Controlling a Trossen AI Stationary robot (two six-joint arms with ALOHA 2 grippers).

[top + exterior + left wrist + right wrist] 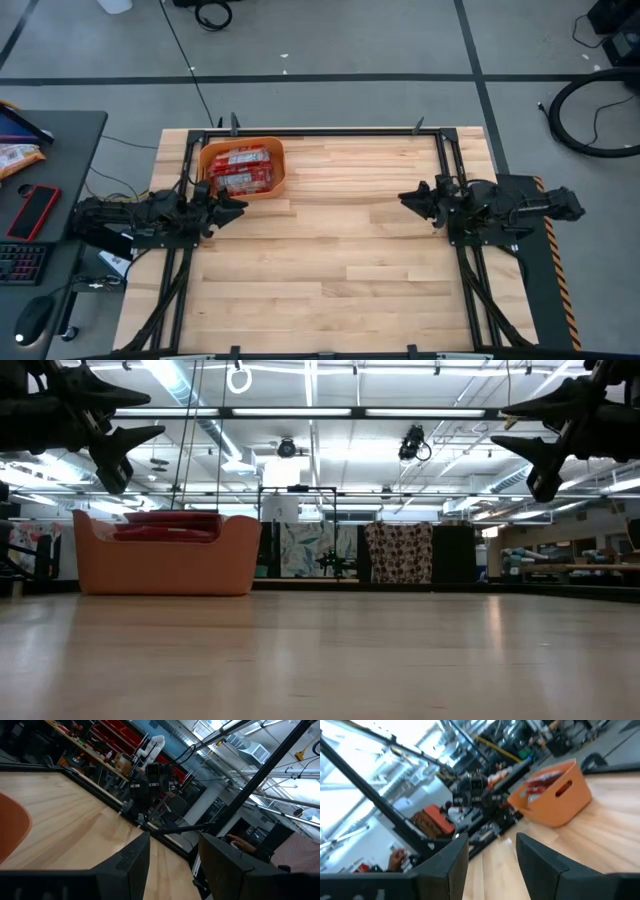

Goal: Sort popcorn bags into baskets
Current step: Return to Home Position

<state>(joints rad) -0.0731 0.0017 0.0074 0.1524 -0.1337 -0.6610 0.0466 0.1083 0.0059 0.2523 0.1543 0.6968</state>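
The wide middle of the wooden counter [340,260] lies bare from near edge to far edge, so a hand could sweep across it and meet nothing. The only thing standing on it is the orange basket [283,170] in the far left corner, filled with red popcorn bags [240,170]. Its walls block a level pass there, though its top is open from above. The left gripper [235,207] hangs just beside the basket's near side, raised off the wood, jaws parted. The right gripper [405,197] hangs well apart on the right, likewise raised and parted, with bare boards between them. A black frame rail [330,131] fences the far edge.
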